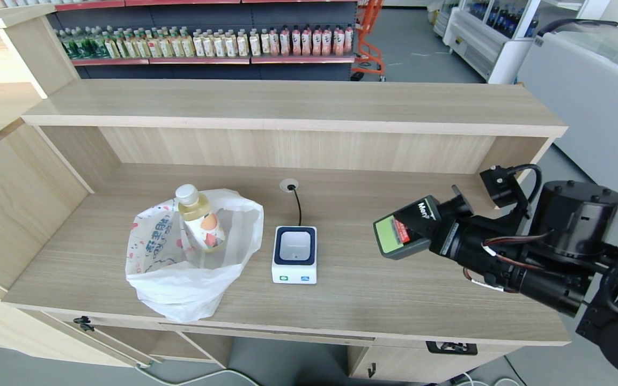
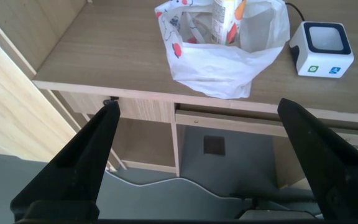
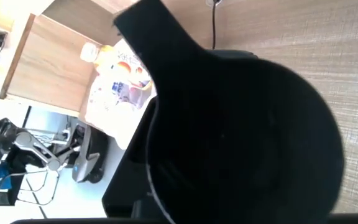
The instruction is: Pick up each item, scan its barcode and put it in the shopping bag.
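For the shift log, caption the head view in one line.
Right gripper holds a green-faced box right of the scanner; a bottle already sits in the shopping bag.

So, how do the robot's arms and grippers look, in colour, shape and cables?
The right arm is black, built of thick round segments, with thin red and white wires and a looped black cable beside a small black block. The left gripper has two flat, black, wedge-shaped fingers.
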